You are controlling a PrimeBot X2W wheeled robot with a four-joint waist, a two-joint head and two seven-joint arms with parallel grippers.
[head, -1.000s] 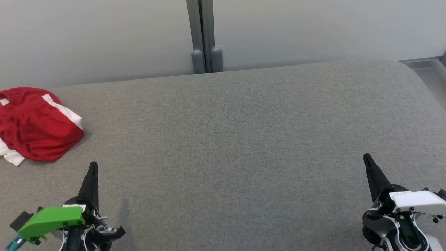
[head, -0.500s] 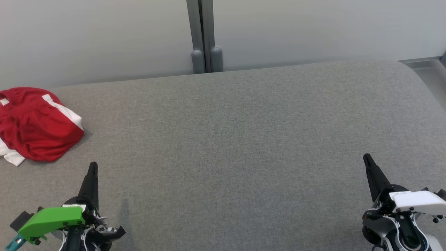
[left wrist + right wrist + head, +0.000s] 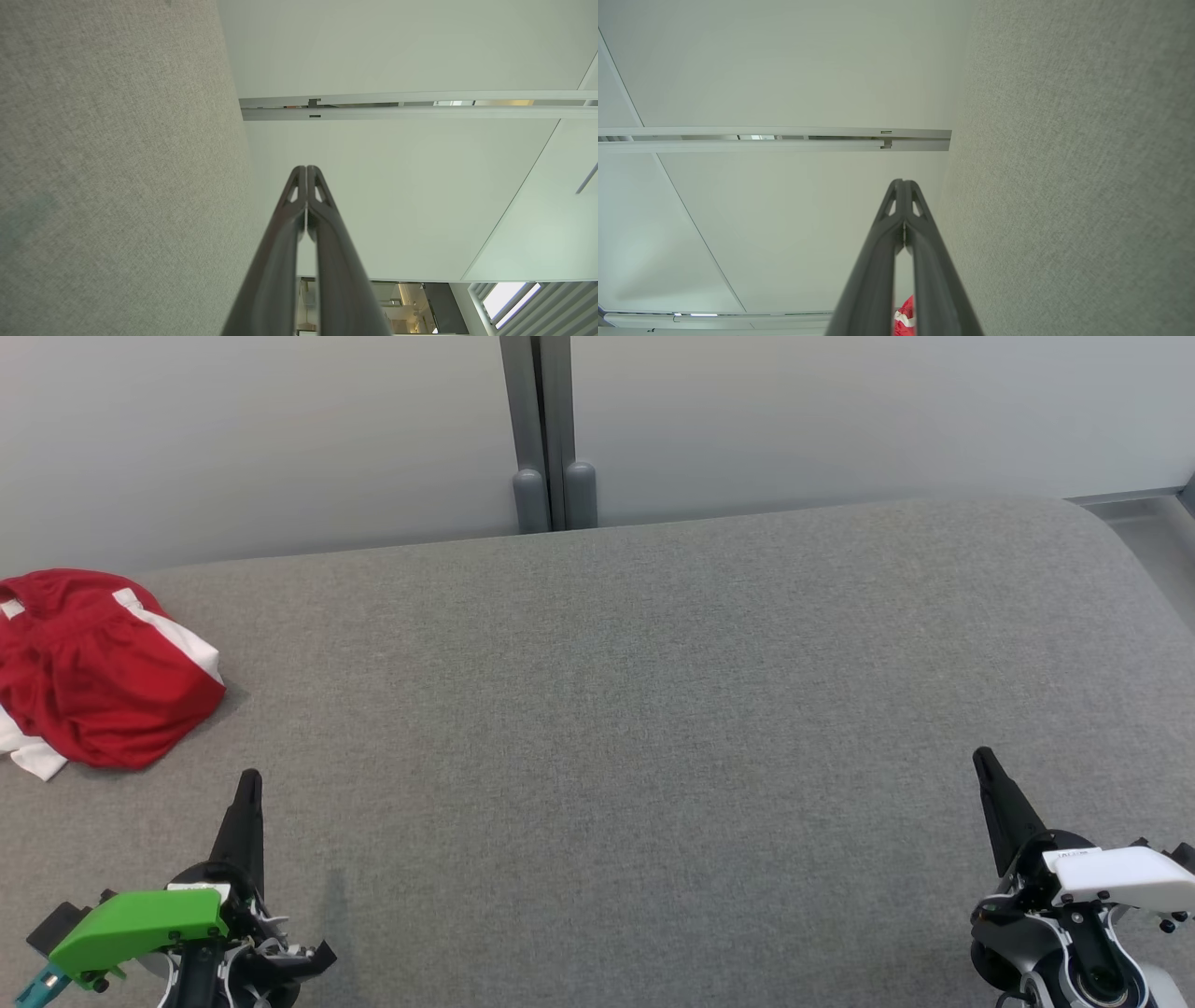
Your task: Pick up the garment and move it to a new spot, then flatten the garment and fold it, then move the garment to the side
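The garment, a bright red shirt with white sleeve parts, lies crumpled at the far left of the grey padded surface. A sliver of the garment also shows between the right fingers in the right wrist view. My left gripper sits at the lower left, shut and empty, a short way in front of the garment and apart from it. My right gripper rests at the lower right, shut and empty, far from the garment. In both wrist views the fingertips meet: left gripper, right gripper.
A pale wall with a grey vertical post runs behind the surface's far edge. The surface's rounded right end drops off to a light floor strip.
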